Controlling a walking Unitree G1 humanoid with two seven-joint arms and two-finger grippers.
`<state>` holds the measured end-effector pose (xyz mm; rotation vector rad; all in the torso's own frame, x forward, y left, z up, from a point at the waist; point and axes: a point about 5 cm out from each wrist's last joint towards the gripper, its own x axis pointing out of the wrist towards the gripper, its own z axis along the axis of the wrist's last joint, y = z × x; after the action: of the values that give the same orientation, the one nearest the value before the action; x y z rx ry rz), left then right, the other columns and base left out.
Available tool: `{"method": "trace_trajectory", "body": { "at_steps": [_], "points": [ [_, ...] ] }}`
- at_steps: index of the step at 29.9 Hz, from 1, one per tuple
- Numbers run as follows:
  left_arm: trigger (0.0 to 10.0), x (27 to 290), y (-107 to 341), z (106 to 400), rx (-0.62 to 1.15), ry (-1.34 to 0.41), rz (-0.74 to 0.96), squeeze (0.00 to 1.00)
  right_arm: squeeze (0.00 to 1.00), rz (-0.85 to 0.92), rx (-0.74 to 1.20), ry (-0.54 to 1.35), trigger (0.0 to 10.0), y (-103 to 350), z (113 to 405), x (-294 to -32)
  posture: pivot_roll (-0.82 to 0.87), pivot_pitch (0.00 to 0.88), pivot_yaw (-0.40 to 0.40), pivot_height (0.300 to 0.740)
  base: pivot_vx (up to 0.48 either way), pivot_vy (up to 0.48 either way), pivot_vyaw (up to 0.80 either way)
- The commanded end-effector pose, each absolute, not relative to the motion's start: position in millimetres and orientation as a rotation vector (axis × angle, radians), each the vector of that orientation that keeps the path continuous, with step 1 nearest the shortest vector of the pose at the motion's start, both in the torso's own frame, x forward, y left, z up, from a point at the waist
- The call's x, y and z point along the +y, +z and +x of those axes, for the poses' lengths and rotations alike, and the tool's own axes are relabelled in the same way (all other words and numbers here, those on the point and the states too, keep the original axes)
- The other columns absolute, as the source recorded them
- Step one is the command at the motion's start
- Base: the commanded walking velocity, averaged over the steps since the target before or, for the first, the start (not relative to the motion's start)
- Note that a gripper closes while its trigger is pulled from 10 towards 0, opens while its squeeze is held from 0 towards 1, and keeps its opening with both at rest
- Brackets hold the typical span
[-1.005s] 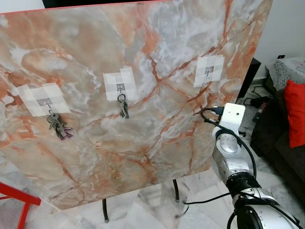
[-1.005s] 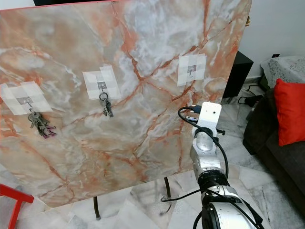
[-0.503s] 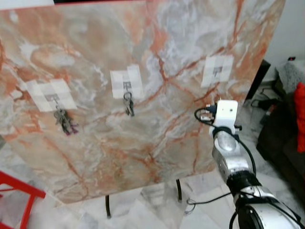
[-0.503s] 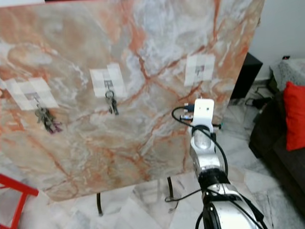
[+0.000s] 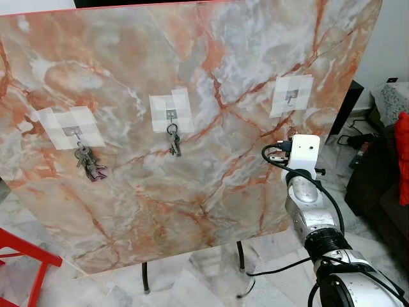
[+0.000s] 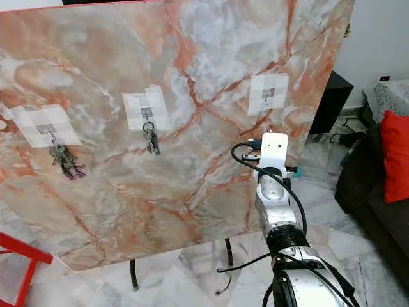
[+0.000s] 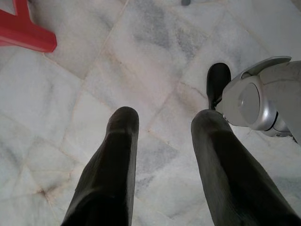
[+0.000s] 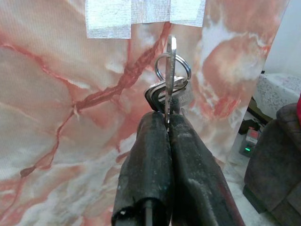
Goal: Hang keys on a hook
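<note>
Right end effector (image 8: 167, 123): in the right wrist view, its two black fingers are pressing together on a bunch of keys (image 8: 170, 89), pinching one flat key between the tips while the ring and the other keys are standing up past them.
Keys in hand: they are sitting close in front of the marble board (image 8: 56, 94), just below a patch of white tape (image 8: 143, 12).
Left end effector (image 7: 162, 120): in the left wrist view, its fingers are standing apart with nothing between them, pointing down at the pale tiled floor (image 7: 94, 75).
Beside it: a red frame (image 7: 23, 28) is showing at one corner and part of the robot's silver body (image 7: 256, 101) at another.
Right arm (image 5: 307, 204): in the left eye view, it is reaching up toward the board's right part, its white wrist block sitting below the right hook (image 5: 291, 97).
Right hook: it is carrying nothing and is sitting on its tape patch.
Middle hook (image 5: 171, 115): a small key bunch (image 5: 173, 141) is hanging from it.
Left hook (image 5: 75, 132): a larger key bunch (image 5: 89, 163) is hanging from it.
Board: it is leaning tilted on thin black legs (image 5: 145, 278).
Right edge: a red cushion (image 6: 394, 157) is lying on a dark sofa (image 6: 364, 185) in the right eye view.
</note>
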<state>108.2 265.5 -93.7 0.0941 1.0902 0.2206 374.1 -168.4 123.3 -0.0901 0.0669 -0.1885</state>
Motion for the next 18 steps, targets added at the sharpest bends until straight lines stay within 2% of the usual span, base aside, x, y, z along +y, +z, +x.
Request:
{"method": "trace_trajectory", "body": {
  "at_steps": [1, 16, 18],
  "points": [
    [10.0, 264.8, -94.6, 106.2, 1.098, 0.218, 0.083, 0.0, 0.0, -0.069, 0.05, -0.195, 10.0, 129.6, 376.2, -168.3, 0.13, 0.0, -0.002, 0.74, 0.0, 0.0, 0.0],
    [10.0, 264.4, -94.5, 106.4, 1.095, 0.214, 0.078, 0.0, 0.0, -0.069, 0.052, -0.191, 10.0, 129.7, 376.5, -166.5, 0.13, 0.0, -0.004, 0.74, 0.0, 0.0, 0.0],
    [10.0, 264.2, -94.6, 106.4, 1.094, 0.214, 0.076, 0.0, 0.0, -0.07, 0.052, -0.189, 10.0, 129.7, 376.6, -166.6, 0.13, 0.0, -0.005, 0.74, 0.249, 0.0, 0.0]
  ]
}}
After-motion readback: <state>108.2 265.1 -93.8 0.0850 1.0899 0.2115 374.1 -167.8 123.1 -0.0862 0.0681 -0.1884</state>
